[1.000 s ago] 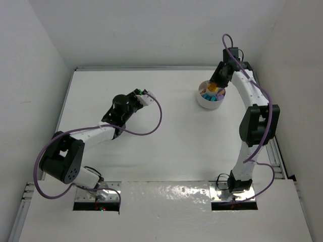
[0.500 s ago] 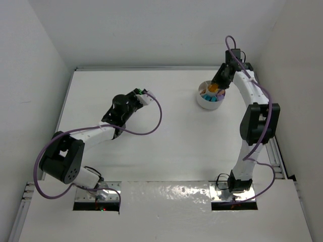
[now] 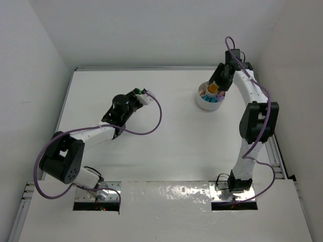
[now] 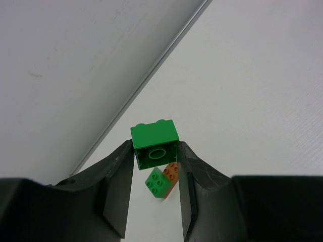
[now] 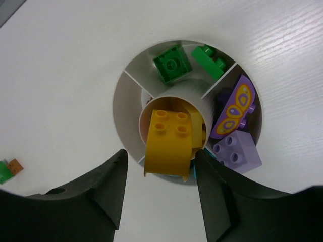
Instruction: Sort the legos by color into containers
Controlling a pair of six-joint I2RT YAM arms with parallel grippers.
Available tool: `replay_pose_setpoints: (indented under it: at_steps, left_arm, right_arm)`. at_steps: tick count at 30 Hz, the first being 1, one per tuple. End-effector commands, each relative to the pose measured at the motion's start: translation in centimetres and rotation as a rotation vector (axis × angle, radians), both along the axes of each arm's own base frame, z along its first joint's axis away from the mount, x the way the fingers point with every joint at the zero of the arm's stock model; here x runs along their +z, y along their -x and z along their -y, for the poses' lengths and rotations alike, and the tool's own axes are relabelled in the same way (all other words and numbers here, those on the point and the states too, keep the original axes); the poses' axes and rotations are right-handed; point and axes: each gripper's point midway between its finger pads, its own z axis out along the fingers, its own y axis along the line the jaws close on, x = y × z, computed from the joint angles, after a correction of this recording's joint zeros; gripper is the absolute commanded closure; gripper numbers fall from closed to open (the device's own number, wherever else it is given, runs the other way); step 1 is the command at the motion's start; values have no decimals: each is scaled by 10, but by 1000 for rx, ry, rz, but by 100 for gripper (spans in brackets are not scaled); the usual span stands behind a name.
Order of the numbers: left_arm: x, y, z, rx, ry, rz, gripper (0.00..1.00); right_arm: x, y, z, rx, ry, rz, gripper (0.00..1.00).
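- While the right gripper (image 5: 160,154) hangs over the white dish (image 5: 128,101), its jaws stand spread on either side of a yellow brick (image 5: 169,138) lying on the centre cup.
- Far wedge: a square green brick (image 5: 172,63) and a second green piece (image 5: 209,58).
- Right-hand wedge: a purple brick (image 5: 236,150) and a butterfly-printed purple piece (image 5: 233,111).
- The left gripper (image 4: 155,146) pinches a large green brick (image 4: 155,136) by its sides, above the table (image 4: 252,75).
- Beneath it, a small green brick (image 4: 156,184) and an orange brick (image 4: 172,171) lie touching on the table, well apart from the dish.
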Motion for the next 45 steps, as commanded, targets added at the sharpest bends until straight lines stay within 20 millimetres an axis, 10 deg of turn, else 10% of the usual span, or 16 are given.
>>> replay_pose_setpoints:
  at_steps: [1,19,23,30,36,45]
  left_arm:
    - [35,-2,3,-1,47,91,100]
    - [52,-1,15,-51,116,138,100]
    - [66,8,38,-200,132,208,100]
    - [96,26,65,-407,61,415,100]
    - [115,28,86,-499,176,311,100]
    - [98,30,100,-536,358,14,100]
  right_arm:
    - [27,-13,0,18,-1,71,44]
    - [82,-3,19,96,168,160,43]
    - [133,-9,-41,404,146,381,43]
    - [145,28,-220,1000,-161,560,37]
    - [147,58,-263,1132,-242,708,33]
    - [140,95,-267,1217,-427,672,26]
